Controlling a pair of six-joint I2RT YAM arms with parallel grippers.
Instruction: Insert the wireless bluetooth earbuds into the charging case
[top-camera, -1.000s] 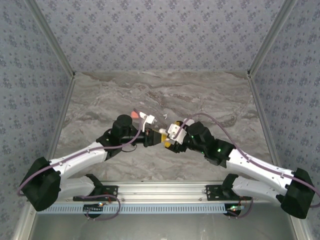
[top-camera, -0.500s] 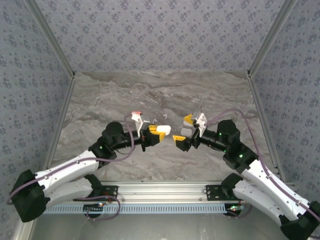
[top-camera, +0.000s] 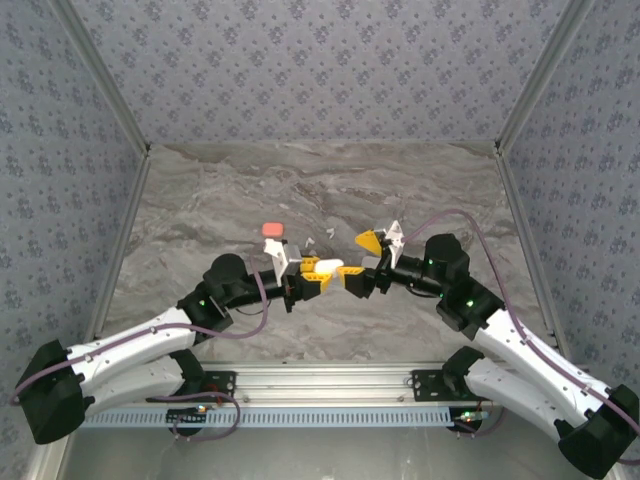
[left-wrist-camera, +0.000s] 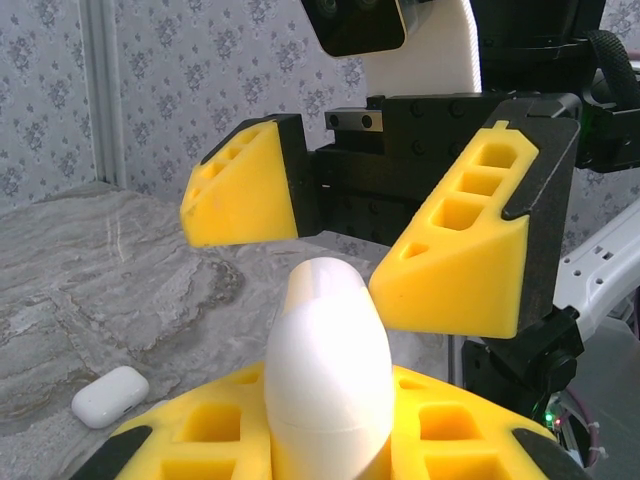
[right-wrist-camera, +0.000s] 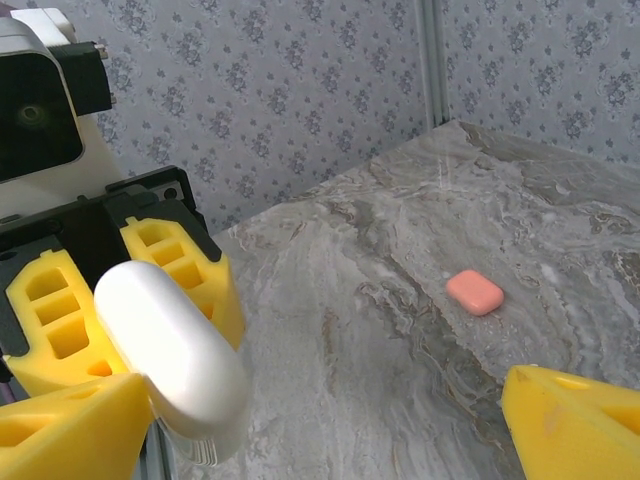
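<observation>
White charging case (left-wrist-camera: 326, 365) (closed) in left pincer (left-wrist-camera: 330, 440)

A glossy white oblong plastic charging case (right-wrist-camera: 170, 355) sits clamped between the yellow cut-out fingers of the left gripper (right-wrist-camera: 120, 300) at the left. The right gripper (right-wrist-camera: 320, 425) holds its own yellow fingertips wide apart (one just beside the case, contact unclear). A small salmon-pink rounded case (right-wrist-camera: 474, 292) lies flat on the grey marbled tabletop (right-wrist-camera: 380, 230), well apart.

A grey, white-veined marbled tabletop (top-camera: 420, 190) lies under soft, even light. Blue-grey wallpapered panels with a small floral print (top-camera: 320, 70) rise behind it and on both sides, joined by slanting silver metal posts (top-camera: 100, 75). A ribbed aluminium rail (top-camera: 320, 380) runs along its near edge.
</observation>
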